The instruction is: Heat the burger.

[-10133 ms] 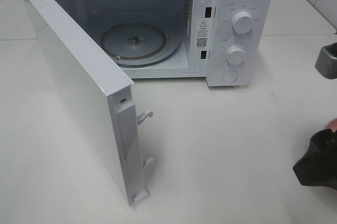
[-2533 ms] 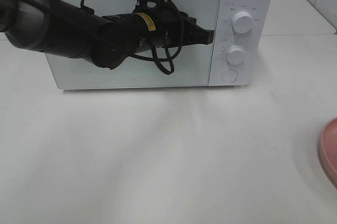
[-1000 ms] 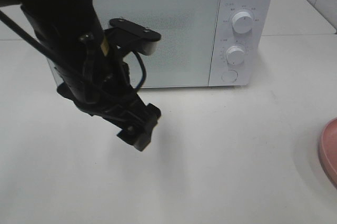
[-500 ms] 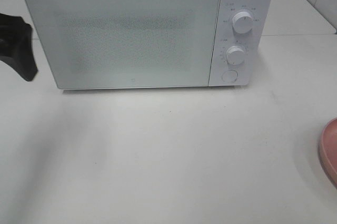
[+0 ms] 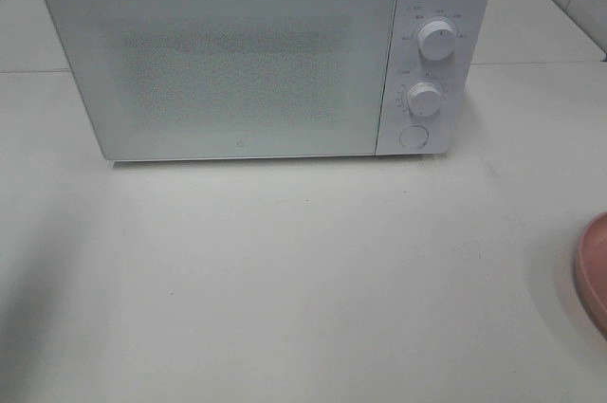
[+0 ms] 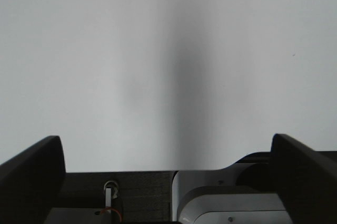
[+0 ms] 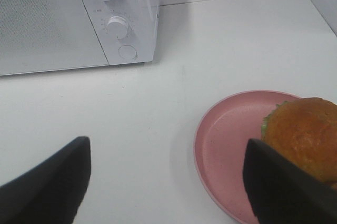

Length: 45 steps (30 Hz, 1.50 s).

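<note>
Microwave (image 5: pixel 237 62): white, sits at the back of the table (image 5: pixel 303 270), door shut.
Knobs: two round white knobs, upper knob (image 5: pixel 436 40) and lower knob (image 5: pixel 425 99), sit on the right side of the microwave, one above the other, with a round button (image 5: pixel 413 137) under them.
Burger (image 7: pixel 305 132): sits on the pink plate (image 7: pixel 226 150), toward one side of it, out on the table and well apart from the microwave. Its bun is shiny brown with a bit of green under it.
Pink plate: only its rim peeks in at the right edge of the high view.
Left gripper (image 6: pixel 168 182): spread wide with nothing between its fingers, over bare table.
Right gripper (image 7: pixel 168 182): spread wide too, holding nothing, close to the plate but not touching the burger.
</note>
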Each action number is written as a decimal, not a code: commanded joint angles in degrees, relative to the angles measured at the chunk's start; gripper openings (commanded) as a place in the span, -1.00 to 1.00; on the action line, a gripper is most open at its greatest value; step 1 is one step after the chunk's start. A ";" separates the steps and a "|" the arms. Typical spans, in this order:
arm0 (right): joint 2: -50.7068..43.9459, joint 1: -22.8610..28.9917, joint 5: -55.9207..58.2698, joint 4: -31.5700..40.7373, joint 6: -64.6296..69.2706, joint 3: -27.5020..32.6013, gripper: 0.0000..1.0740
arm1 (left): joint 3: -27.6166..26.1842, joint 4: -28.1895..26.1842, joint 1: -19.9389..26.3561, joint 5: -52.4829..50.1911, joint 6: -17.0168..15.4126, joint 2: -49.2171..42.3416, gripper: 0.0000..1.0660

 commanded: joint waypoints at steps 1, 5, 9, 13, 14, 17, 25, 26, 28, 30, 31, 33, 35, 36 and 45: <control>-1.43 -0.17 -0.52 0.06 -0.23 0.06 0.42 | 6.19 1.09 0.29 -0.63 0.23 -7.91 0.84; -1.43 -0.17 -0.52 0.06 -0.23 0.06 0.42 | 14.21 1.26 0.29 -3.38 0.29 -19.54 0.84; -1.43 -0.17 -0.52 0.06 -0.23 0.06 0.42 | 19.54 1.09 0.29 -4.58 0.29 -26.59 0.84; -1.38 -0.17 -0.52 0.06 -0.17 0.06 0.42 | 22.63 0.34 0.29 -8.19 0.86 -36.55 0.84; -1.38 -0.17 -0.52 0.06 -0.17 0.06 0.42 | 22.63 0.34 0.29 -8.19 0.86 -36.55 0.84; -1.38 -0.17 -0.52 0.06 -0.17 0.06 0.42 | 22.69 -0.86 0.29 -8.19 2.41 -44.81 0.84; -1.38 -0.17 -0.52 0.06 -0.17 0.06 0.42 | 22.69 -3.21 0.29 -8.31 2.18 -57.01 0.84; -1.38 -0.17 -0.52 0.06 -0.17 0.06 0.42 | 22.69 -3.21 0.57 -8.37 2.18 -60.62 0.84; -1.38 -0.17 -0.52 0.06 -0.17 0.06 0.42 | 22.52 -3.04 1.20 -8.14 2.18 -60.05 0.84; -1.38 -0.17 -0.52 0.06 -0.17 0.06 0.42 | 22.69 -3.21 3.61 -8.37 2.18 -60.33 0.84; -1.38 -0.17 -0.52 0.06 -0.17 0.06 0.42 | 22.69 -3.21 3.61 -8.37 2.18 -60.33 0.84; -1.38 -0.17 -0.52 0.06 -0.17 0.06 0.42 | 22.69 -3.04 4.64 -8.37 2.18 -60.39 0.84; -1.38 -0.17 -0.52 0.06 -0.23 0.06 0.42 | 22.69 -3.04 4.64 -8.37 2.18 -60.39 0.84; -1.38 -0.17 -0.52 0.06 -0.23 0.06 0.42 | 22.69 -3.04 4.64 -8.37 2.18 -60.39 0.84; -1.38 -0.17 -0.52 0.06 -0.23 0.06 0.42 | 22.69 -3.04 4.64 -8.37 2.18 -60.39 0.84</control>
